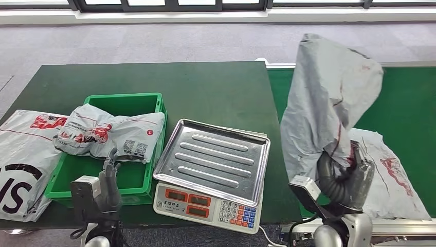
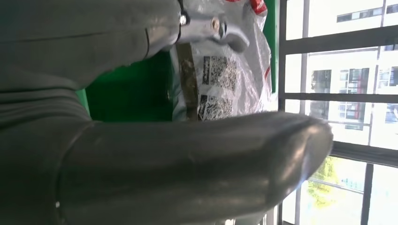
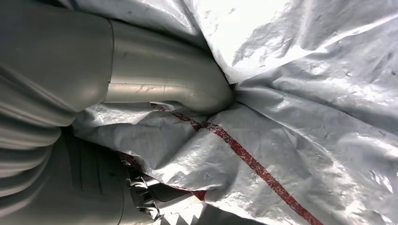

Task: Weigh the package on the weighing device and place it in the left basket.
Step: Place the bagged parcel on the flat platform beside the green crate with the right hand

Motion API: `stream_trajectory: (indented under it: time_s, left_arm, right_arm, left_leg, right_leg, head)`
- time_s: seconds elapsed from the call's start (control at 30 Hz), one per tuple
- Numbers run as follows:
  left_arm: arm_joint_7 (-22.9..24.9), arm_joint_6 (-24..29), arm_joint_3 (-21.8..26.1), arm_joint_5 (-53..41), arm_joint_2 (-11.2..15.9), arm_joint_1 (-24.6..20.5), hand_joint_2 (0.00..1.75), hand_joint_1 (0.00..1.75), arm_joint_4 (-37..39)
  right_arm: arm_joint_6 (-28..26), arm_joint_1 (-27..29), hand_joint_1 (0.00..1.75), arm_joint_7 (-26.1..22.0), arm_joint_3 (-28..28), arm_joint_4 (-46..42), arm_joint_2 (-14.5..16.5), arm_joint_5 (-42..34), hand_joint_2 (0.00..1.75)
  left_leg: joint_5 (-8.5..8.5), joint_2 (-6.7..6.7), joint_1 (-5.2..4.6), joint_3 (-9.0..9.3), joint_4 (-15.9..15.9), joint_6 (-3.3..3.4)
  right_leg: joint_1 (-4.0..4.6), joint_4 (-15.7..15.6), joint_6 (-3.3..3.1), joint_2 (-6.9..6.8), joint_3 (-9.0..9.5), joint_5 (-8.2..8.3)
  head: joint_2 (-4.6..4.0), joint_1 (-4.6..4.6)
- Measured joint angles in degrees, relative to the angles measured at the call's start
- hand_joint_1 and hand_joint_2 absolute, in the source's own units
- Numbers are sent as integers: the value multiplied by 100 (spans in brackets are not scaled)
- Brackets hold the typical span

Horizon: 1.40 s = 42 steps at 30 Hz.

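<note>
Right hand point(image 1: 343, 177): raised over the green conveyor surface point(image 1: 406, 98) to the right of the scale, fingers closed on a large grey package point(image 1: 329, 98) with red markings; the bag stands up crumpled above the hand, clear of the scale. In the right wrist view the thumb point(image 3: 169, 86) presses into the grey film point(image 3: 305, 117) beside a red stripe. Weighing device point(image 1: 211, 172): steel ribbed tray above a white base with red displays and a keypad, at the front edge of the dark green table point(image 1: 205, 85), nothing on the tray. Left basket point(image 1: 131, 177): green crate just left of the scale, a white-and-red parcel point(image 1: 110, 134) draped across its rim. Left hand point(image 1: 109, 177): upright at the basket's near wall, holding nothing; whether the fingers are spread or curled cannot be told. Further bags: one flat on the table at far left point(image 1: 23, 159), one on the conveyor behind the right hand point(image 1: 393, 177).
</note>
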Motion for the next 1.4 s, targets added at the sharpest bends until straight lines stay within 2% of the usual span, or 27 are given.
stream_trajectory:
  time_s: [0.17, 0.37, 0.73, 0.77, 0.8, 0.87, 0.9, 0.93, 1.03, 1.23, 1.4]
  left_arm:
    - [-27, -65, -187, 15, 28, -281, 0, 0, 365]
    - [-72, -130, -335, 54, 49, -527, 0, 0, 670]
    - [-128, -210, -394, 156, 59, -690, 0, 0, 906]
    - [-131, -211, -394, 156, 60, -693, 0, 0, 912]
    - [-133, -211, -394, 157, 61, -696, 0, 0, 916]
    - [-135, -211, -394, 166, 62, -697, 0, 0, 918]
    - [-134, -211, -394, 171, 62, -696, 0, 0, 918]
    - [-130, -212, -394, 175, 62, -696, 0, 0, 917]
    - [-103, -213, -394, 165, 62, -695, 0, 0, 902]
    - [-45, -203, -394, 110, 63, -689, 0, 0, 850]
    - [-12, -182, -394, 48, 63, -684, 0, 0, 816]
  right_arm:
    - [654, -583, 175, -335, 901, 899, 245, -526, 175]
    - [1141, -1007, 175, -555, 1746, 1758, 452, -977, 175]
    - [1592, -1205, 175, -640, 2350, 2337, 511, -1282, 175]
    - [1635, -1211, 167, -640, 2382, 2367, 515, -1299, 175]
    - [1683, -1219, 129, -624, 2411, 2396, 516, -1313, 175]
    - [1756, -1246, 42, -518, 2462, 2459, 517, -1298, 175]
    - [1759, -1264, 6, -413, 2482, 2492, 517, -1240, 175]
    - [1735, -1286, 0, -288, 2496, 2528, 517, -1150, 175]
    - [1479, -1365, 0, 188, 2517, 2636, 517, -632, 175]
    - [686, -1479, 0, 1508, 2531, 2775, 505, 1178, 175]
    - [385, -1479, 0, 2158, 2531, 2781, 474, 2202, 175]
  left_leg:
    - [28, -10, 2, 22, 0, -7]
    - [34, -25, 1, 20, 0, -3]
    - [43, -48, -8, 17, 2, 11]
    - [44, -48, -8, 17, 2, 11]
    - [45, -48, -8, 17, 2, 11]
    - [47, -48, -8, 17, 2, 11]
    - [48, -48, -8, 17, 2, 11]
    - [48, -48, -8, 17, 2, 12]
    - [49, -48, -8, 16, 2, 12]
    - [49, -48, -8, 14, 2, 12]
    - [49, -46, -8, 9, 2, 12]
  right_leg:
    - [2, 2, -7, -5, -11, 17]
    - [1, 3, -7, -18, -7, 17]
    - [-7, 1, -1, -54, 2, 20]
    - [-7, 1, 0, -54, 3, 21]
    - [-7, 1, 0, -54, 3, 21]
    - [-7, 1, 1, -54, 3, 22]
    - [-7, 1, 1, -54, 3, 23]
    - [-7, 1, 1, -54, 3, 23]
    - [-7, 1, 3, -53, 3, 25]
    - [-7, 1, 4, -53, 0, 26]
    - [-6, 1, 4, -51, -7, 26]
  head:
    - [0, 0]
    - [0, 0]
    - [0, 0]
    - [0, 0]
    - [0, 0]
    - [0, 0]
    - [0, 0]
    - [0, 0]
    - [0, 0]
    - [0, 0]
    - [0, 0]
